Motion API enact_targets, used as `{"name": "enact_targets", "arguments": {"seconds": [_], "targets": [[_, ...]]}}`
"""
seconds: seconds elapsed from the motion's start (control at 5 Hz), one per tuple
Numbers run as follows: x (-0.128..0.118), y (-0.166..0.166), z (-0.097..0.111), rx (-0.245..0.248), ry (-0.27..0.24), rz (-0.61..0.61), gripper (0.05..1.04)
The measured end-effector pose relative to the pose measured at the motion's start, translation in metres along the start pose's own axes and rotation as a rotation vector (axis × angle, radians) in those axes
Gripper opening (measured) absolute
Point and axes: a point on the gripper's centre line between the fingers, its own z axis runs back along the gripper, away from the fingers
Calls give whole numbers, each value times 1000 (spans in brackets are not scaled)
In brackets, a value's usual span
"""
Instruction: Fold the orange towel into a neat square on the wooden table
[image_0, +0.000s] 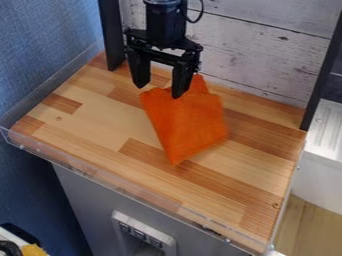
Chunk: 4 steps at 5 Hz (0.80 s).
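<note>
Cloth, orange and thin, lies near the middle of the wooden desk, with one corner pointing to the front. The tool hangs by its back edge with its two fingers wide apart, holding nothing. For a good pinch, I think both tips should sit low around a small bit of cloth, then squeeze slowly, so it does not slip out or scrape the desk.

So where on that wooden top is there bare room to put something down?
Bare wood lies between the cloth and blue wall, and between cloth and clear front lip. It's crowded at the cloth's back, by the end effector.
</note>
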Motion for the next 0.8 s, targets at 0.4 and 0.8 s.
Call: {"name": "enact_targets", "arguments": {"seconds": [0.4,0.8], "targets": [[1,-2,-3,0,-19,-96,999],[10,-9,-10,8,-69,-255,999]]}}
